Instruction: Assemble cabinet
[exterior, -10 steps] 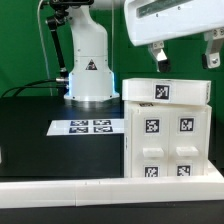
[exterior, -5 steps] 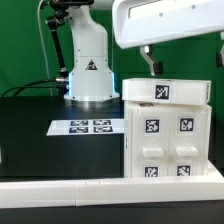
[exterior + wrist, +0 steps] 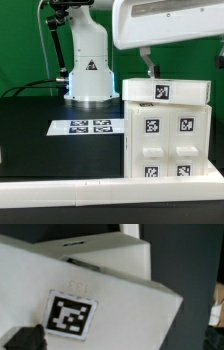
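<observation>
The white cabinet point(image 3: 166, 135) stands on the black table at the exterior view's right, with a top panel point(image 3: 165, 92) and tagged front pieces. My gripper point(image 3: 185, 66) hangs just above its top panel, open and empty. One dark finger point(image 3: 150, 65) shows above the panel's left part; the other is at the frame's right edge. In the wrist view the cabinet's white tagged face point(image 3: 110, 297) fills the frame close up. My gripper point(image 3: 122, 339) is only partly over it, with one finger point(image 3: 24, 339) at one edge and the other barely in view.
The marker board point(image 3: 89, 127) lies flat on the black table, to the exterior view's left of the cabinet. The white robot base point(image 3: 88, 70) with a warning sticker stands behind it. A white rail point(image 3: 60, 188) runs along the table's front edge.
The hand has turned in place over the cabinet top. In the last half second it barely moved. The cabinet has not moved.
</observation>
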